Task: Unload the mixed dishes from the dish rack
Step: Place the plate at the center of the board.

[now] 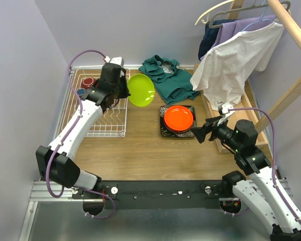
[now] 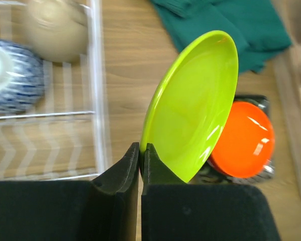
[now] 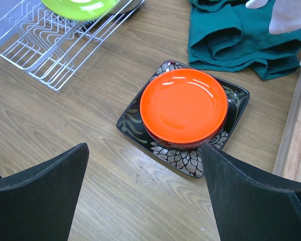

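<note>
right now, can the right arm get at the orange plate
Probably yes. The open right gripper faces the orange plate, which lies on top of the black plate, with only bare table between. The left gripper holds the green plate over by the rack, out of the way.

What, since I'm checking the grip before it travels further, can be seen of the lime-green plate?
The lime-green plate is round and shallow, one plain colour, glossy like plastic, with a gently raised rim and no visible chips. The left tool is shut on its rim and holds it tilted, clear of the wooden table. It hangs by the right wall of the dish rack, on the side toward the orange plate. Only the tool is seen touching it.
</note>
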